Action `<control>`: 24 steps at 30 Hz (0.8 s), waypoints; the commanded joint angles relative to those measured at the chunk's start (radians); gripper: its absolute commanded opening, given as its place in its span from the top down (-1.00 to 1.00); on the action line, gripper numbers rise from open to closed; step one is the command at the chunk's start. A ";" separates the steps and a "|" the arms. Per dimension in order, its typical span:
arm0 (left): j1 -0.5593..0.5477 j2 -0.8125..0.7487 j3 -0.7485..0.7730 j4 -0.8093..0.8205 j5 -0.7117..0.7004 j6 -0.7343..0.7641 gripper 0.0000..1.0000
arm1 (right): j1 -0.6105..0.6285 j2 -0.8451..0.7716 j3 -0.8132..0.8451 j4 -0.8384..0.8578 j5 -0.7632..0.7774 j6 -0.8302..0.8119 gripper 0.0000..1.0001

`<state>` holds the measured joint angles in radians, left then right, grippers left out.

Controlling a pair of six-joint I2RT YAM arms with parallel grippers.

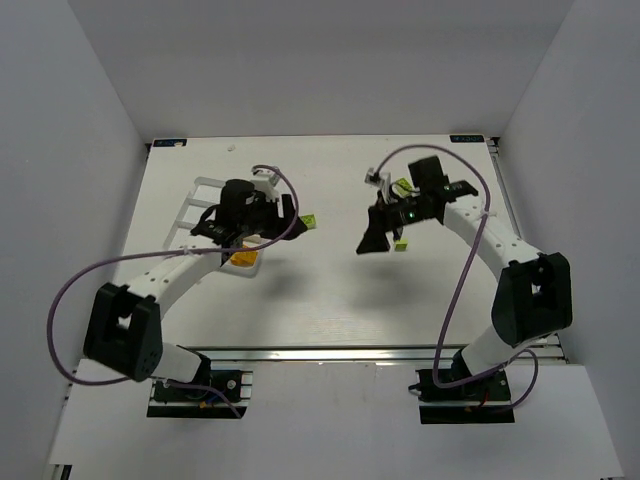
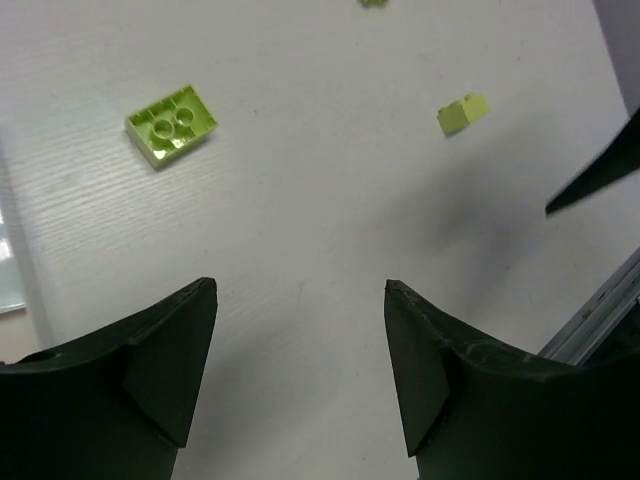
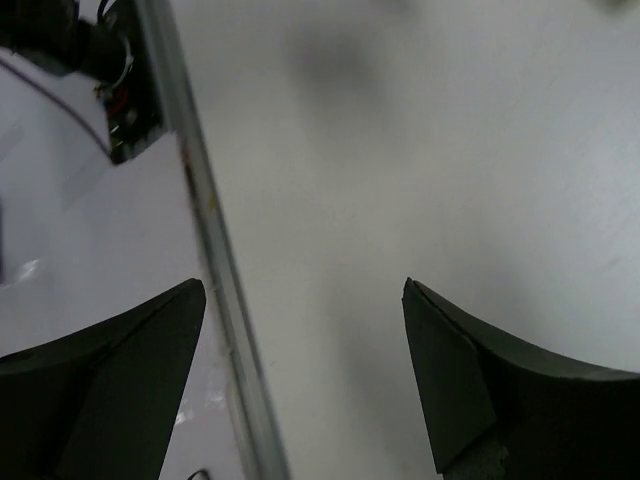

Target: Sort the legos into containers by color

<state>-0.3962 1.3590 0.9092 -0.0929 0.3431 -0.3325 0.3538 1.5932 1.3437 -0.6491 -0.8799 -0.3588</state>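
Looking down from above, the left arm covers much of the clear tray (image 1: 190, 207), so its compartments are hard to make out. An orange-yellow lego (image 1: 241, 259) shows at the tray's near corner. The left gripper (image 1: 283, 212) hangs at the tray's right side. A lime lego (image 1: 310, 222) lies on the tabletop (image 1: 330, 290) just right of the tray. A small lime brick (image 1: 400, 243) sits well right of the tray, beside the right gripper (image 1: 372, 240).

From the left wrist, the left gripper stands wide apart and empty. The lime lego lies upside down with its hollow underside showing, and another lime piece (image 2: 373, 2) is cut off at the top.

From the right wrist, the blurred view shows the right gripper spread wide and empty over the tabletop and a metal rail (image 3: 215, 250).
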 commanded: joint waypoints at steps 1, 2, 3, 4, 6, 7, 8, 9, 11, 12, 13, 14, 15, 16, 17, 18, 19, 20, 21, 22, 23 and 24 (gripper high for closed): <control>-0.058 0.075 0.142 -0.094 0.002 0.033 -0.56 | -0.056 -0.147 -0.200 -0.058 -0.238 -0.068 -0.69; -0.067 0.138 0.175 -0.117 -0.039 0.071 -0.56 | -0.061 -0.189 -0.236 -0.023 -0.231 -0.071 -0.68; -0.067 0.170 0.175 -0.139 -0.065 0.158 -0.58 | -0.064 -0.250 -0.261 0.011 -0.214 -0.083 -0.67; -0.076 0.199 0.256 -0.180 -0.079 0.206 -0.59 | -0.065 -0.281 -0.288 0.009 -0.180 -0.132 -0.66; -0.076 0.268 0.284 -0.197 -0.102 0.330 -0.59 | -0.072 -0.361 -0.316 0.020 -0.183 -0.169 -0.62; -0.076 0.284 0.290 -0.186 -0.111 0.380 -0.59 | -0.082 -0.381 -0.354 0.038 -0.194 -0.180 -0.57; -0.076 0.296 0.292 -0.173 -0.112 0.419 -0.60 | -0.096 -0.407 -0.368 0.040 -0.206 -0.228 -0.55; -0.076 0.323 0.295 -0.160 -0.119 0.453 -0.60 | -0.108 -0.447 -0.382 0.048 -0.211 -0.250 -0.48; -0.076 0.351 0.307 -0.120 -0.157 0.538 -0.61 | -0.125 -0.479 -0.423 0.081 -0.234 -0.273 -0.44; -0.076 0.389 0.319 -0.117 -0.174 0.562 -0.62 | -0.127 -0.490 -0.429 0.089 -0.235 -0.284 -0.42; -0.076 0.408 0.333 -0.123 -0.173 0.625 -0.63 | -0.130 -0.501 -0.431 0.088 -0.249 -0.290 -0.42; -0.076 0.429 0.344 -0.120 -0.174 0.660 -0.63 | -0.130 -0.501 -0.428 0.080 -0.254 -0.296 -0.41; -0.076 0.471 0.368 -0.120 -0.171 0.720 -0.63 | -0.133 -0.503 -0.422 0.069 -0.257 -0.319 -0.40; -0.076 0.489 0.385 -0.128 -0.142 0.745 -0.63 | -0.128 -0.503 -0.417 0.056 -0.255 -0.328 -0.39; -0.076 0.509 0.398 -0.136 -0.125 0.772 -0.63 | -0.133 -0.501 -0.411 0.040 -0.252 -0.333 -0.39; -0.076 0.528 0.430 -0.139 -0.118 0.803 -0.63 | -0.133 -0.504 -0.407 0.037 -0.246 -0.339 -0.39; -0.076 0.560 0.444 -0.148 -0.093 0.817 -0.63 | -0.131 -0.510 -0.406 0.036 -0.243 -0.341 -0.39; -0.085 0.575 0.456 -0.148 -0.087 0.831 -0.63 | -0.131 -0.513 -0.410 0.048 -0.241 -0.339 -0.40; -0.086 0.589 0.467 -0.151 -0.079 0.845 -0.64 | -0.133 -0.519 -0.417 0.054 -0.241 -0.333 -0.40; -0.086 0.615 0.490 -0.157 -0.075 0.872 -0.64 | -0.130 -0.522 -0.419 0.061 -0.240 -0.322 -0.40; -0.095 0.629 0.506 -0.169 -0.075 0.885 -0.64 | -0.131 -0.527 -0.422 0.066 -0.238 -0.315 -0.40; -0.095 0.647 0.520 -0.179 -0.081 0.901 -0.64 | -0.130 -0.532 -0.422 0.074 -0.240 -0.309 -0.40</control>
<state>-0.4782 2.0018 1.3655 -0.2455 0.2260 0.4595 0.2245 1.0901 0.9306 -0.6022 -1.0924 -0.6617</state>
